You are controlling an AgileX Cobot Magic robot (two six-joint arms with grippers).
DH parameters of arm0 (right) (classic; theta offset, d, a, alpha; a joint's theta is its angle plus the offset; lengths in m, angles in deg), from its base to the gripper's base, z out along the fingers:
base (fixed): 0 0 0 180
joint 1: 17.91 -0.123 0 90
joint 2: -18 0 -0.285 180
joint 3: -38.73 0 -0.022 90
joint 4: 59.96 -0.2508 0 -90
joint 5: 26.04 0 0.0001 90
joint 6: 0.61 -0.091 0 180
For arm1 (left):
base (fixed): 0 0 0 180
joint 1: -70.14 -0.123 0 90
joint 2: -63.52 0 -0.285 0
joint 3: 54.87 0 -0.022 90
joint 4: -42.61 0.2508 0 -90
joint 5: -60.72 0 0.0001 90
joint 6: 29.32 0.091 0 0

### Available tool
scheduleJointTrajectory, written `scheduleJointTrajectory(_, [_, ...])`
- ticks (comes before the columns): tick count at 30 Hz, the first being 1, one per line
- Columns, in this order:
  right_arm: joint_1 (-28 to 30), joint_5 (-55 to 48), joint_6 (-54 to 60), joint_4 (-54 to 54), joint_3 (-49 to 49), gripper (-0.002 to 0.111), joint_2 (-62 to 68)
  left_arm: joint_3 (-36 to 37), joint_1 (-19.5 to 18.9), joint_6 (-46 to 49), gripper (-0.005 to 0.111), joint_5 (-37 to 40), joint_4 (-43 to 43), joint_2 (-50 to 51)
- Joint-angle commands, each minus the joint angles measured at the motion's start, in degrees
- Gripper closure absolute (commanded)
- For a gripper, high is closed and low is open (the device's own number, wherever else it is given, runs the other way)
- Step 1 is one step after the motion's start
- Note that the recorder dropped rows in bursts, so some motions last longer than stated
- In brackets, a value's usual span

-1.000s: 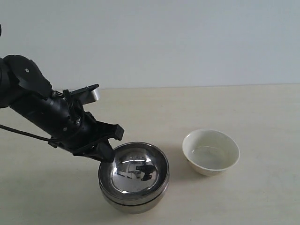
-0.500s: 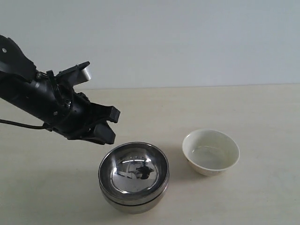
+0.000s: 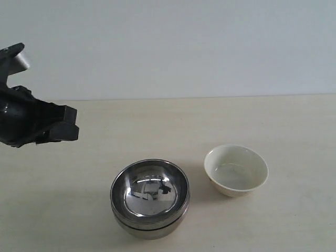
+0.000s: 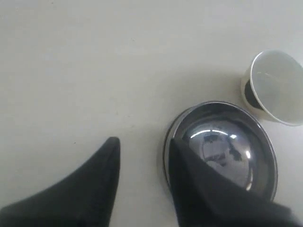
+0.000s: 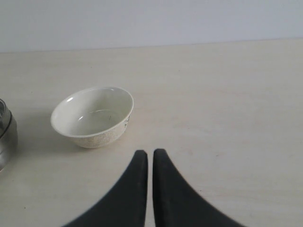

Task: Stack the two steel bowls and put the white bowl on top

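The two steel bowls point(image 3: 149, 197) sit nested one inside the other at the front middle of the table, also seen in the left wrist view point(image 4: 222, 142). The white bowl point(image 3: 236, 169) stands upright and empty on the table just to their right, apart from them; it also shows in the right wrist view point(image 5: 93, 116). My left gripper point(image 3: 67, 122) hangs open and empty above the table's far left, well away from the stack. In its own view my right gripper point(image 5: 150, 152) is shut with nothing between its fingers, a short way from the white bowl; it is outside the exterior view.
The pale table top point(image 3: 294, 126) runs back to a plain light wall. A sliver of the steel stack point(image 5: 5, 137) shows at the edge of the right wrist view.
My left gripper has lifted off the rim of the steel stack and drawn back up and to the left, open. The bowls have not moved.
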Motion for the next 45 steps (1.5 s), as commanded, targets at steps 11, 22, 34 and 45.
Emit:
scheduleJointTrajectory(11, [0.05, 2.13, 2.51, 0.75, -0.23, 0.108, -0.29, 12.68, -0.16, -0.63, 0.074, -7.73, -2.05, -7.15])
scheduleJointTrajectory(22, [0.05, 20.62, -10.29, -20.29, -0.23, 0.108, -0.29, 12.81, -0.16, -0.63, 0.074, -7.25, -2.17, -7.15])
scheduleJointTrajectory(34, [0.05, 35.04, -32.71, -20.29, -0.23, 0.108, -0.29, 12.81, -0.16, 1.79, 0.074, -7.29, -5.58, -7.15])
scheduleJointTrajectory(45, [0.05, 29.72, -24.85, -8.62, 11.4, 0.108, 4.0, 12.95, -0.16, 1.78, 0.074, -8.36, -5.8, -7.02])
